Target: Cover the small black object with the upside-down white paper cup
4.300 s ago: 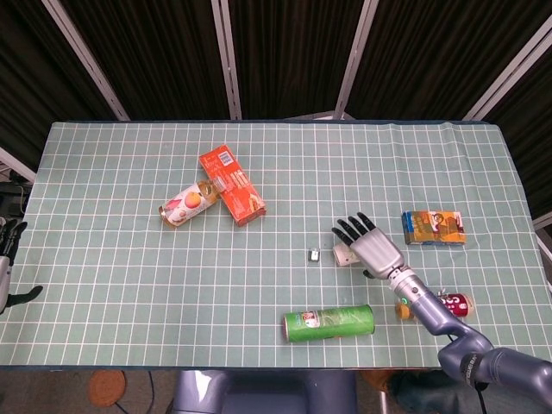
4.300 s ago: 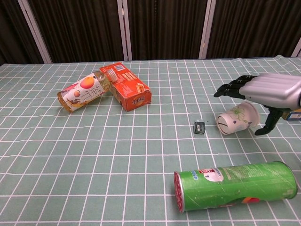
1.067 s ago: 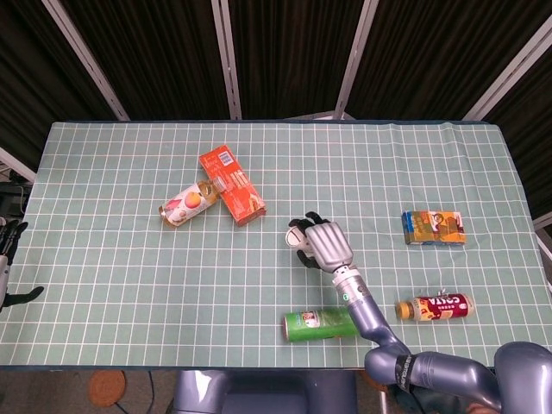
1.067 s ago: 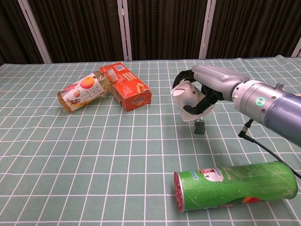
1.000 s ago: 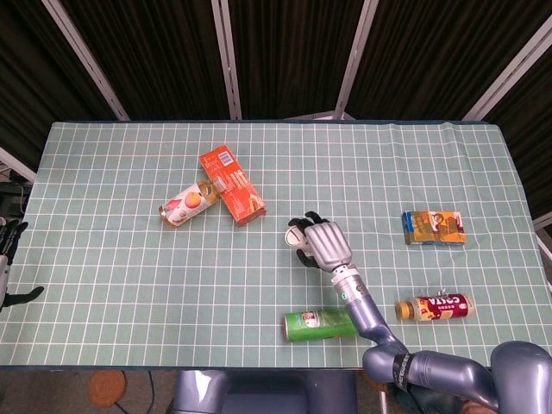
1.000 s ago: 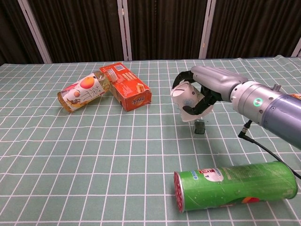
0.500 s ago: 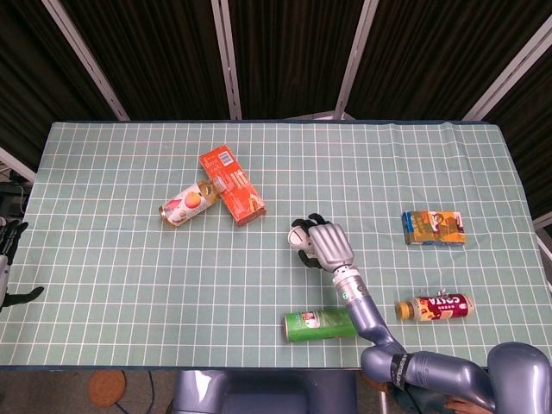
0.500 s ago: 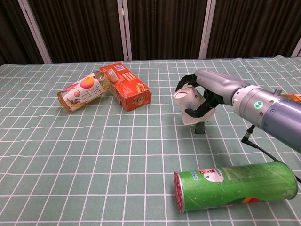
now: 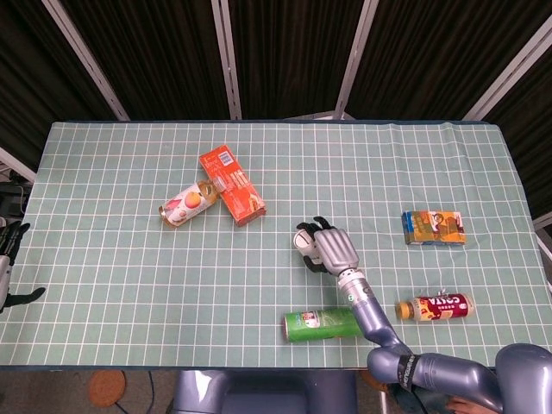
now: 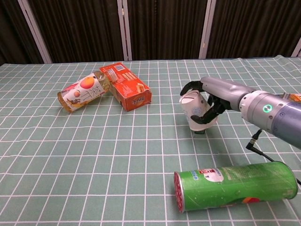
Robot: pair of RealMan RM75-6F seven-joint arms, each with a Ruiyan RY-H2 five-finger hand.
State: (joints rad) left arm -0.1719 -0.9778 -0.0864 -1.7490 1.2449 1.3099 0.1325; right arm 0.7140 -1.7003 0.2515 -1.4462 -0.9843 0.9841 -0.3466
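White paper cup point(image 10: 196, 109), mouth down and nearly upright, sits clamped in the right hand point(image 10: 210, 101), fingers point(image 10: 190, 86) curled round its wall. Directly beneath its rim, the small black object point(image 10: 200, 130) peeks out on the bench point(image 10: 94, 155). Palm faces down-left, forearm reaching in from the right.

Gridded green tablecloth point(image 9: 112, 259) (cans, boxes)

Silver-backed robot hand point(image 10: 210, 100), black fingers, green-lit wrist, blue-grey forearm.
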